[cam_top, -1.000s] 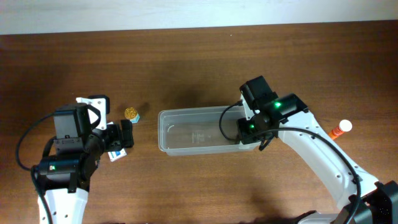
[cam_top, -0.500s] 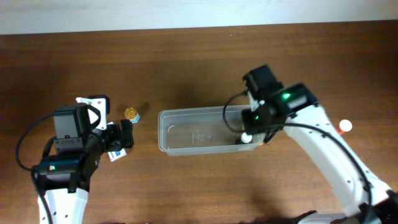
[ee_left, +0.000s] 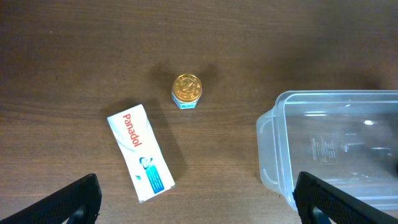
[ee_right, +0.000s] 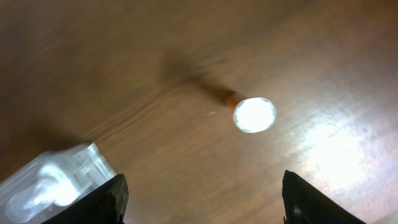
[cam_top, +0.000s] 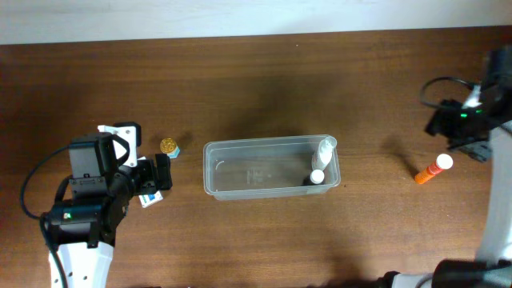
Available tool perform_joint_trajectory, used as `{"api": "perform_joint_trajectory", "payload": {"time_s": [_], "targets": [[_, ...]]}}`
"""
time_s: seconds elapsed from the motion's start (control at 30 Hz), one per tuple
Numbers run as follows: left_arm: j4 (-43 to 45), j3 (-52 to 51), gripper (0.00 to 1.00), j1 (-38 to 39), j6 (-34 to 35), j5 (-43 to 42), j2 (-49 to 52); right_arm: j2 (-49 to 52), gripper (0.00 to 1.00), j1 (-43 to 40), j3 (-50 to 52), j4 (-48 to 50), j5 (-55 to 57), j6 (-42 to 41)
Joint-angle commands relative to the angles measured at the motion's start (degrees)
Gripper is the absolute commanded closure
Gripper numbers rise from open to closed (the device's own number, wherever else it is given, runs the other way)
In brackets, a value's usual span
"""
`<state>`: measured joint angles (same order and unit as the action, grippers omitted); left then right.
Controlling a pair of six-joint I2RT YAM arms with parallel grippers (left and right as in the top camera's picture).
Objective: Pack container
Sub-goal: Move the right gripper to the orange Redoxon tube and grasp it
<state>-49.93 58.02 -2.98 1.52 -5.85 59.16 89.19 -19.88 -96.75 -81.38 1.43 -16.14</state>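
Clear plastic with rounded corners, the rectangular container (cam_top: 256, 143) sits mid-way along the brown wooden worktop (cam_top: 240, 72), two small white-topped bottles (cam_top: 318, 177) at its right end. The left jaws hang wide open and empty over a white Panadol box (ee_left: 140, 152). The right jaws, likewise spread and empty, hover above an orange white-capped tube (cam_top: 432, 169).

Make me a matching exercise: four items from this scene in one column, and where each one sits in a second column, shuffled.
Things:
1. Panadol box
2. gold-lidded jar
3. orange tube
4. white-capped bottle

Places:
a. inside the container, at its right end
b. lying right of the container
c. standing upright left of the container
d. lying flat left of the container

Pairs: 1-d, 2-c, 3-b, 4-a
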Motion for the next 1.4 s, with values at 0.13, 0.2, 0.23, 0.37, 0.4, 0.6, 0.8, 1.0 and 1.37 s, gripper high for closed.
{"api": "perform_joint_trajectory", "payload": {"time_s": [0.13,0.2,0.23,0.37,0.4,0.6,0.8,1.0,1.37], "targets": [[0.1,1.2,0.0,-0.2,0.4,-0.8,0.0,11.2,0.29,-8.9,4.7,0.4,-4.2,5.1],[0.1,1.2,0.01,-0.2,0.4,-0.8,0.0,13.8,0.29,-9.4,6.0,1.1,-4.3,5.4],[0.1,1.2,0.01,-0.2,0.4,-0.8,0.0,14.9,0.29,-9.4,6.6,1.4,-4.3,5.4],[0.1,1.2,0.01,-0.2,0.4,-0.9,0.0,18.6,0.31,-9.4,9.2,3.1,-4.5,5.4],[0.1,1.2,0.0,-0.2,0.4,-0.9,0.0,19.3,0.32,-9.4,9.6,3.5,-4.5,5.4],[-0.1,1.2,0.01,-0.2,0.4,-0.9,0.0,19.9,0.47,-9.4,9.6,5.1,-4.5,5.4],[-0.1,1.2,0.01,-0.2,0.4,-0.9,0.0,19.9,0.62,-9.4,9.6,5.8,-4.5,5.4],[-0.1,1.2,0.01,-0.2,0.4,-0.8,0.0,19.2,0.71,-9.4,9.4,5.8,-4.5,5.4],[-0.1,1.2,0.01,-0.2,0.4,-0.8,0.0,10.7,0.88,-6.7,9.3,4.5,-5.7,7.0]]}}
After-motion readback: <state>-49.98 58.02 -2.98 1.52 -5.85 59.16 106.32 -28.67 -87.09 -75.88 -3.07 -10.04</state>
